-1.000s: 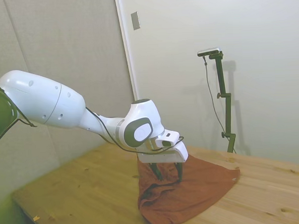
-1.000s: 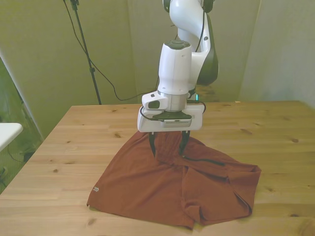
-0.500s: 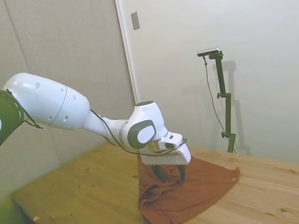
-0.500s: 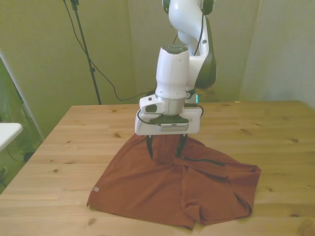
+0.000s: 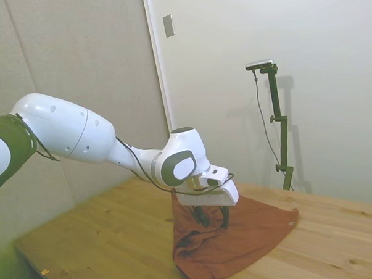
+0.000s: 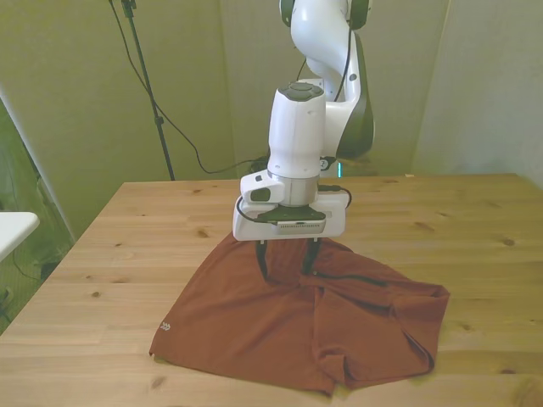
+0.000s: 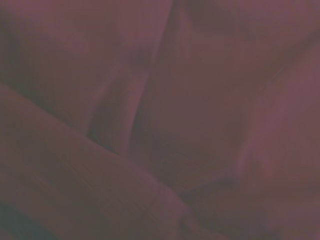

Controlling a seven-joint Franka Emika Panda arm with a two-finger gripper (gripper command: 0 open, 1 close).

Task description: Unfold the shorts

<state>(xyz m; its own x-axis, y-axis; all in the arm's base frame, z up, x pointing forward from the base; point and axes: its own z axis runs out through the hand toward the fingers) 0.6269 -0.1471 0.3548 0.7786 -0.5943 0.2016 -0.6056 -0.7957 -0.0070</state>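
We have the end effector (image 6: 288, 261) spread wide, fingertips pressing into the shorts (image 6: 254, 322) near the waistband, nothing pinched yet; one leg lies folded over, unfolding not begun.

A light wooden surface (image 6: 153, 222) with dark knots stands in a plain room. In the side view, a grey panelled wall (image 5: 78, 64) meets a paler wall (image 5: 317, 41) at a white vertical trim (image 5: 156, 60), with a small grey plate (image 5: 168, 25) mounted beside it. In the front view the walls look yellowish-green under dim light.
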